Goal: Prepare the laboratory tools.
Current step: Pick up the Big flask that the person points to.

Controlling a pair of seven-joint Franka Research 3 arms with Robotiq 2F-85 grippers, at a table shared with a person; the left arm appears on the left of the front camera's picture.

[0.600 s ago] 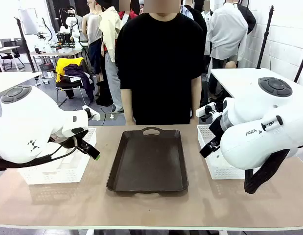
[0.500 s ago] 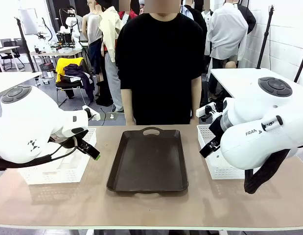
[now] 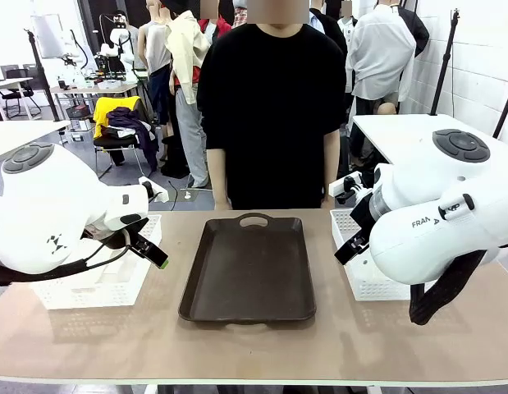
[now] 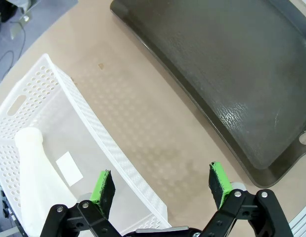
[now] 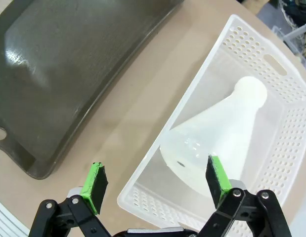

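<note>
Two frosted-white conical flasks lie on their sides, one in each white lattice basket. In the left wrist view, one flask (image 4: 34, 175) rests in the left basket (image 4: 54, 74), below and left of my open left gripper (image 4: 160, 185), which hovers over the basket's near wall and the bare table. In the right wrist view, the other flask (image 5: 217, 138) lies in the right basket (image 5: 271, 59), with my open right gripper (image 5: 155, 181) above the basket's rim. Nothing sits between either pair of fingers. In the front view, the left gripper (image 3: 149, 250) and the right gripper (image 3: 352, 242) hang over their baskets.
A dark brown tray (image 3: 249, 267) with handles lies bare in the middle of the table, between the left basket (image 3: 98, 283) and the right basket (image 3: 360, 275). A person in black (image 3: 270, 107) stands at the far edge, arms down.
The person has shifted slightly to the right. Neither arm has moved.
</note>
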